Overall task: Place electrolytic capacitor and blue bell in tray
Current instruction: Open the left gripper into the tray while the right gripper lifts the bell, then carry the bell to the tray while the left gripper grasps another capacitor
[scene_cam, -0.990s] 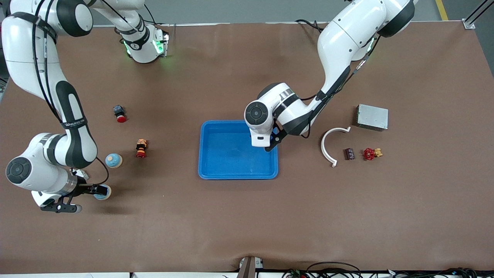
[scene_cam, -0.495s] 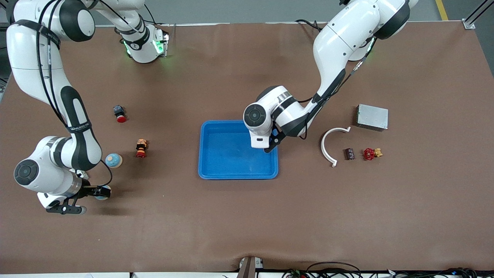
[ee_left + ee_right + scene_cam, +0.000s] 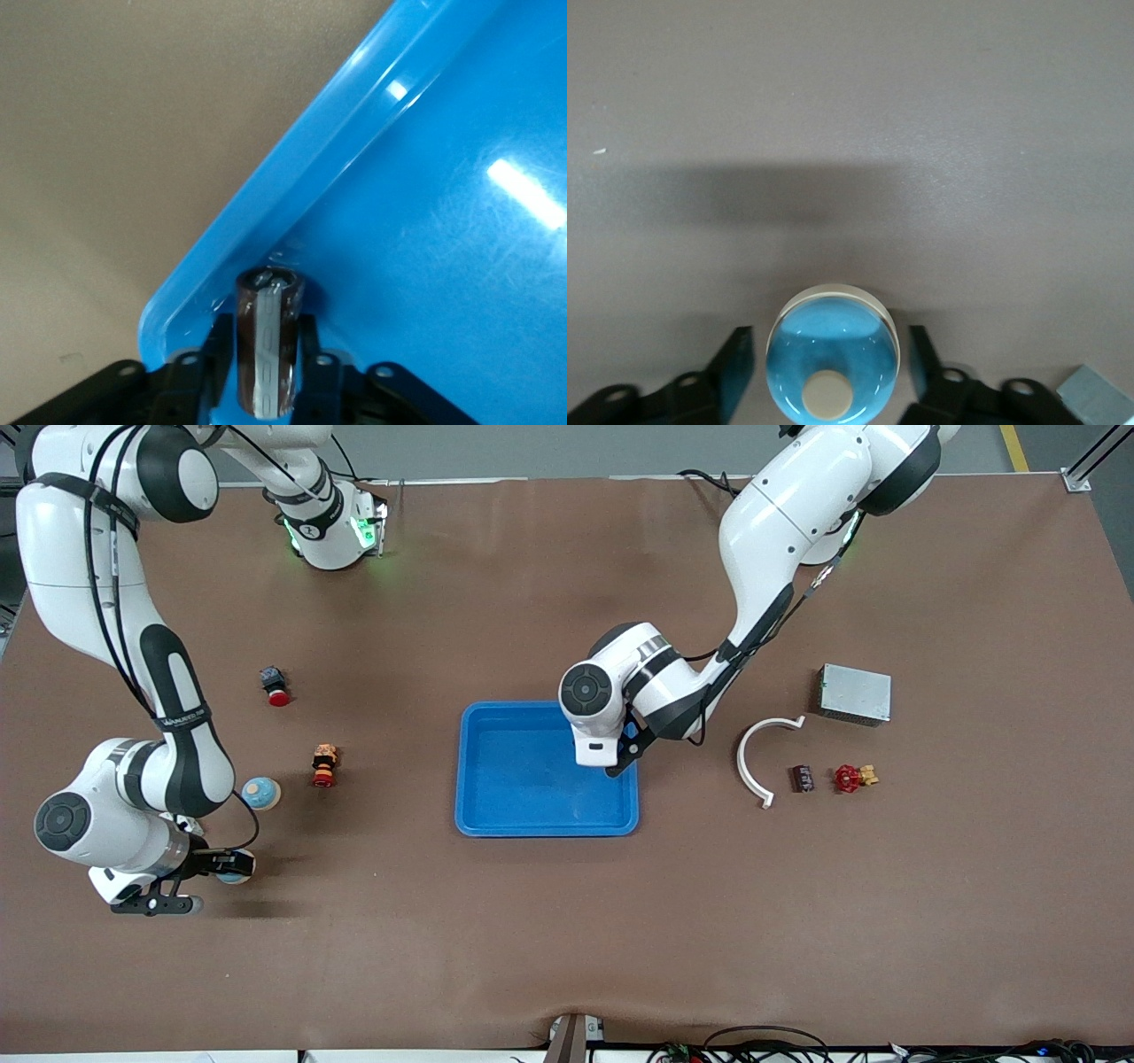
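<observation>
Front cam sits high, facing both arm bases across the whole table, with the blue tray [image 3: 532, 779] about mid-frame. Left wrist cam hangs very close above that tray's corner [image 3: 425, 177], so those two overlap there. Right wrist cam looks straight down, up close, well away from the tray toward the right arm's end.

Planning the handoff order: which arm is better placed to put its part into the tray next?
Left. The left gripper is shut on the electrolytic capacitor, already over a corner of the tray. The right gripper straddles the blue bell, fingers apart, on the table toward the right arm's end.
</observation>
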### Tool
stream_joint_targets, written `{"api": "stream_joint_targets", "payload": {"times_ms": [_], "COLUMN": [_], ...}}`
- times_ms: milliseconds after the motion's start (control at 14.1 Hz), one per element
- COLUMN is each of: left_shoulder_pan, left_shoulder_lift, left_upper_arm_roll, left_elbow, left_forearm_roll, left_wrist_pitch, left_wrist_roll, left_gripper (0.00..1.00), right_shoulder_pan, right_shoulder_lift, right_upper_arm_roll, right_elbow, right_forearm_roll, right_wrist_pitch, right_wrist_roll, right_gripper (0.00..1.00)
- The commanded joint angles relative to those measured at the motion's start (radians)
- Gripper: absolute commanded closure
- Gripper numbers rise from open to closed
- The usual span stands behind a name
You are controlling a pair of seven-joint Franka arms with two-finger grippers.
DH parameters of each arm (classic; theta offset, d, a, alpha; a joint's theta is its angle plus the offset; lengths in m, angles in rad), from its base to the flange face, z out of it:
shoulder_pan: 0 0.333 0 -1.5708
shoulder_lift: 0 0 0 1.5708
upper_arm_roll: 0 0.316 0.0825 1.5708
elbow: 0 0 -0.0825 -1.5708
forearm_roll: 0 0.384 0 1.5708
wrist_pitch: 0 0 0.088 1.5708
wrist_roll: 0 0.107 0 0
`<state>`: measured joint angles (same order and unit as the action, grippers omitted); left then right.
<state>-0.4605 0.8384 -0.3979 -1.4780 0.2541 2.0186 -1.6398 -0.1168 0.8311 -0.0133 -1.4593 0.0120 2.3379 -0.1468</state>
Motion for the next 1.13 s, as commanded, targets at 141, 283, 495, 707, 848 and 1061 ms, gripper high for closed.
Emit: {"api": "stream_joint_targets", "payload": {"times_ms": [141, 283, 495, 707, 848, 1061], "left_shoulder_pan": [-0.003, 0.008, 0.08, 0.199, 0.294, 0.448], "left_shoulder_lift": [-0.065, -0.126, -0.24, -0.356, -0.448, -0.583], "left_upper_arm_roll": [0.011, 0.013, 0.01, -0.001, -0.001, -0.001], "left_elbow": [0.048, 0.067, 0.056, 0.035, -0.022, -0.157], "left_forearm_roll": [0.028, 0.046, 0.06, -0.009, -0.042, -0.091], "left_wrist_pitch": [-0.023, -0.087, -0.237, -0.386, -0.416, -0.413], "left_wrist_roll": [-0.006, -0.002, 0.247, 0.556, 0.728, 1.027], "left_gripper": [0.0, 0.0, 0.0, 0.0, 0.0, 0.0], "right_shoulder_pan": [-0.003, 0.011, 0.049, 0.066, 0.095, 0.149], "right_shoulder_lift": [0.003, -0.018, -0.067, -0.128, -0.205, -0.344], "right_upper_arm_roll": [0.01, 0.016, 0.021, 0.023, 0.026, 0.055], "right_elbow": [0.016, 0.022, 0.039, 0.048, 0.036, -0.047], "right_forearm_roll": [0.011, 0.011, 0.008, 0.011, 0.011, 0.072], "right_wrist_pitch": [-0.019, -0.055, -0.153, -0.224, -0.329, -0.397], "right_wrist_roll": [-0.03, -0.019, 0.052, 0.067, 0.172, 0.321], "right_gripper": [1.0, 1.0, 1.0, 1.0, 1.0, 1.0]}}
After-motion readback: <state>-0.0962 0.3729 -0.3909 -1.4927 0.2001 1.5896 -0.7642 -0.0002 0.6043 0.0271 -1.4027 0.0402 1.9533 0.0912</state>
